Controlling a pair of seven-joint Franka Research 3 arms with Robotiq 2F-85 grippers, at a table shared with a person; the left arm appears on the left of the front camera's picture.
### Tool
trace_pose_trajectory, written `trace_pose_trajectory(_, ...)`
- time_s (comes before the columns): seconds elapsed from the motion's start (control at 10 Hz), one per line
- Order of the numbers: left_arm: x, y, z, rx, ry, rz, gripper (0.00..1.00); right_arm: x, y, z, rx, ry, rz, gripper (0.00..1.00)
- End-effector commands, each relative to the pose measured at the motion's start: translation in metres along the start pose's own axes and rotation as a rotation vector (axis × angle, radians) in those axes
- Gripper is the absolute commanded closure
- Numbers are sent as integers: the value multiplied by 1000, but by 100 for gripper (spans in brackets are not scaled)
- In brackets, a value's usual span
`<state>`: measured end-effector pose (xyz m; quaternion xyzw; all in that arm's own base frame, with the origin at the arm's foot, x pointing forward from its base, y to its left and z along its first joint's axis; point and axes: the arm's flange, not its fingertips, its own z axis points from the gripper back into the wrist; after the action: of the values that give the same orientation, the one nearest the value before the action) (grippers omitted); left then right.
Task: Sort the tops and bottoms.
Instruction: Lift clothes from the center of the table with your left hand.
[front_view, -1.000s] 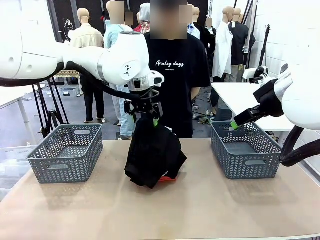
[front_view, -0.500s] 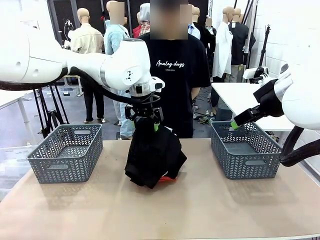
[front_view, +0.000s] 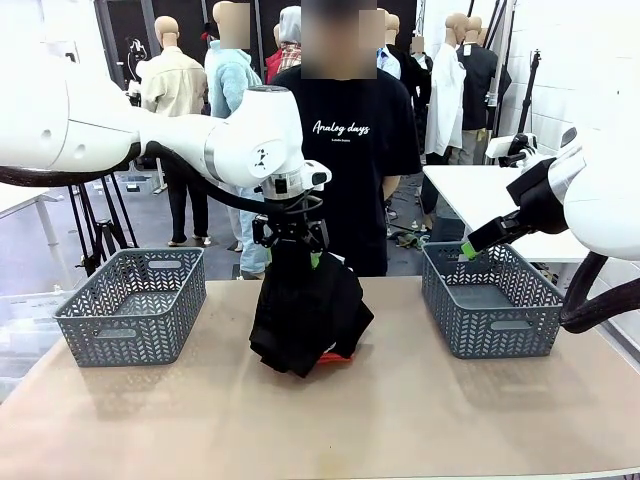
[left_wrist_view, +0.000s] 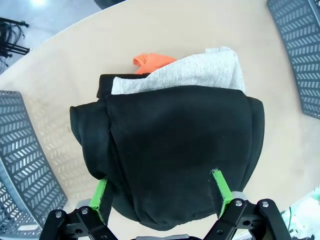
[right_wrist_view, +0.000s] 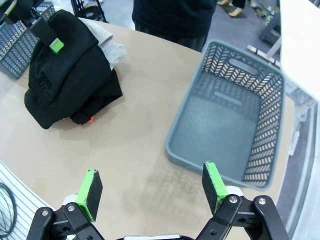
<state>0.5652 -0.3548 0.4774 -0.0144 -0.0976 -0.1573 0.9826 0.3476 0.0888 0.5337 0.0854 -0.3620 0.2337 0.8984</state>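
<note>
Your left tool (front_view: 295, 254) hung straight down over the heap of clothes, which lay midway between the left and right edges of the tabletop (front_view: 420, 420), a little nearer the far edge than the near one. Its jaws stood spread wide and released. In the left wrist view the green pads (left_wrist_view: 102, 198) sat on either side of the black bottoms (left_wrist_view: 175, 145), right against the cloth, with the fabric bulging between them but nothing pinched. The black cloth covered most of the heap, and you could not tell where one black piece ended and the other began. The light grey top (left_wrist_view: 192, 74) lay beneath it, showing along the heap's far side. The orange-red top (left_wrist_view: 152, 61) lay lowest, with a small corner of it showing past the grey one.

Your right tool (right_wrist_view: 152, 189) was also released, jaws wide apart and empty. It hovered high over the right part of the tabletop, well apart from the heap and just beside the right basket (right_wrist_view: 272, 125).

That grey basket stood by the right edge and held nothing. The left basket (front_view: 120, 330) stood by the left edge.

A person in a black T-shirt (front_view: 345, 160) stood at the far edge, behind the heap.
</note>
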Motion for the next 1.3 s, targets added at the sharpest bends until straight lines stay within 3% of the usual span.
trace_pose_trajectory(0.0,-1,0,-9,-6,-15,41,0,-1,-1,-1,10,1,1,0)
trace_pose_trajectory(0.6,-6,2,-19,-26,-31,52,3,-1,-1,-1,10,1,1,0)
trace_pose_trajectory(1.1,-10,6,-22,-37,-24,70,97,-1,-1,-1,10,1,1,0)
trace_pose_trajectory(1.2,-10,7,-21,-37,-21,73,100,-1,-1,-1,10,1,1,0)
